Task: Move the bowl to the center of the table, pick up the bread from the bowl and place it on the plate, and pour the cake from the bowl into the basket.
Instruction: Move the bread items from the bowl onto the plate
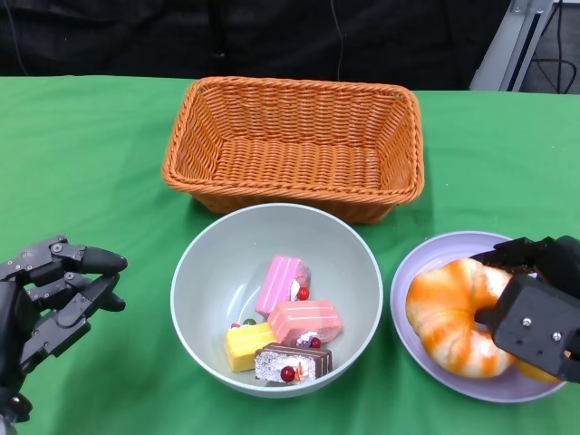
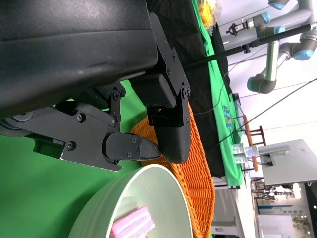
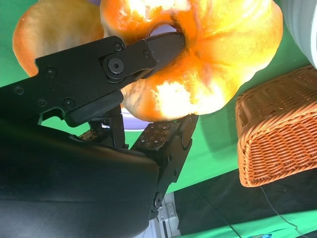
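My right hand [image 1: 535,308] pinches the bread [image 1: 453,313] on the plate [image 1: 426,349]; my empty, half-curled left hand [image 1: 50,294] sits left of the bowl [image 1: 208,272].

Rough orange woven wicker basket [image 1: 294,145]; smooth matt pale-green bowl [image 1: 210,272]; glossy orange-glazed ring bread [image 1: 450,313] on smooth lilac plate [image 1: 410,281]; matt green cloth table cover [image 1: 91,172]; matt black plastic-looking hands.

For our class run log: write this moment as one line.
bread: on plate, right hand grips | cakes: in bowl | left hand: free | basket: empty
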Action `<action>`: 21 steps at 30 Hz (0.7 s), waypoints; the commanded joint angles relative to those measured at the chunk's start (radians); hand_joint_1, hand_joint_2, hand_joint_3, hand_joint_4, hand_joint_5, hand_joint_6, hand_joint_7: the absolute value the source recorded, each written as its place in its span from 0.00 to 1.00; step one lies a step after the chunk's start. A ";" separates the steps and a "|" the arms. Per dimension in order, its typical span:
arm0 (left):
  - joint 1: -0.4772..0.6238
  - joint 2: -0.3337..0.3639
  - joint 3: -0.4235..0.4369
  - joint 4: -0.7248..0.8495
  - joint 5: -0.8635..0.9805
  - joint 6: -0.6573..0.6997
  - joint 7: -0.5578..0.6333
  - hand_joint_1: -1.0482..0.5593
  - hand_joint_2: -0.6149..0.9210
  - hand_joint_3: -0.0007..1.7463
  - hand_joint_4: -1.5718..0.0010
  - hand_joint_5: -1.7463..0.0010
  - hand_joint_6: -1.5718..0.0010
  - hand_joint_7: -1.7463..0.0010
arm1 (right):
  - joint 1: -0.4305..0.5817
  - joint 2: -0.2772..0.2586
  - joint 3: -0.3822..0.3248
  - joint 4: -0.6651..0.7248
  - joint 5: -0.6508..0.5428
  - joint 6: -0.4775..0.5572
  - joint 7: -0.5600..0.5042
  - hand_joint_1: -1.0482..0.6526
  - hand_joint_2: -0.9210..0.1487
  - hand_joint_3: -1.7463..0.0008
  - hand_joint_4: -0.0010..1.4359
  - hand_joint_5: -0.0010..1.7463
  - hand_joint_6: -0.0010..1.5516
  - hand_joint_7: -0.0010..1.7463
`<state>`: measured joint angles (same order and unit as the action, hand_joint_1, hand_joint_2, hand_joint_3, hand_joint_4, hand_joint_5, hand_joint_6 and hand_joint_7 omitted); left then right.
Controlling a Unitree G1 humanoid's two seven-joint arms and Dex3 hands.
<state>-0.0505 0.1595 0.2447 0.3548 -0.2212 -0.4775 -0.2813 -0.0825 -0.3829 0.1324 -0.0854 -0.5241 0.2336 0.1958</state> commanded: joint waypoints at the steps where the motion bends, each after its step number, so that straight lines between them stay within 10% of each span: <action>1: 0.002 0.019 0.009 0.012 -0.003 -0.026 -0.012 0.56 1.00 0.14 0.49 0.27 0.40 0.55 | -0.008 -0.006 0.002 0.029 -0.006 -0.029 -0.038 0.55 0.00 0.93 0.44 0.92 0.66 0.15; 14: 0.010 0.018 0.007 -0.001 0.003 -0.025 -0.008 0.56 1.00 0.15 0.49 0.27 0.40 0.55 | -0.083 0.031 0.033 0.254 -0.014 -0.161 -0.210 0.55 0.00 0.93 0.50 0.80 0.65 0.16; 21: 0.015 0.017 0.005 -0.007 0.000 -0.023 -0.013 0.56 1.00 0.14 0.49 0.27 0.40 0.55 | -0.139 0.058 0.060 0.394 -0.028 -0.201 -0.280 0.55 0.00 0.93 0.48 0.96 0.65 0.19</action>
<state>-0.0480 0.1615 0.2442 0.3577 -0.2151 -0.4966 -0.2882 -0.2016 -0.3243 0.1880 0.2838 -0.5529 0.0423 -0.0652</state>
